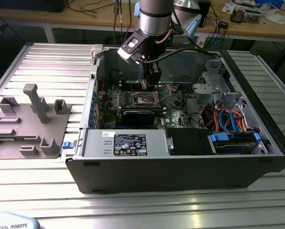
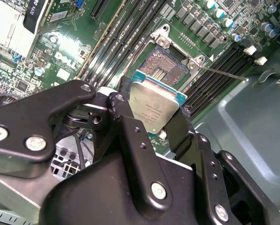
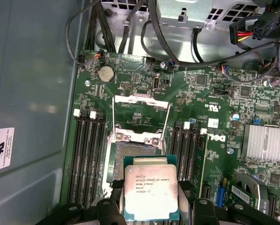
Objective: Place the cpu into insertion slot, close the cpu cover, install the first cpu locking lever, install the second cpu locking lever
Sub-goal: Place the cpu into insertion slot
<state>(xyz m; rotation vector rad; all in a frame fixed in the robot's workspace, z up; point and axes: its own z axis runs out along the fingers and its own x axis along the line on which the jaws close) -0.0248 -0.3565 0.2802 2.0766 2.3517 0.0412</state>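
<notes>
Gripper in the exterior view hangs inside the open computer case, low over the green motherboard. In the second wrist view its black fingers are clamped on two opposite edges of the cpu, which is held tilted over the insertion slot. In the first wrist view the slot lies uncovered, and the cpu cover is swung open behind it.

One arm carries one gripper with two fingers. There is one cpu, one insertion slot, one cover and two levers. One case holds one board. Memory slots come in two banks of four, eight in all. There is one coin cell, one heatsink and one grey fixture.
</notes>
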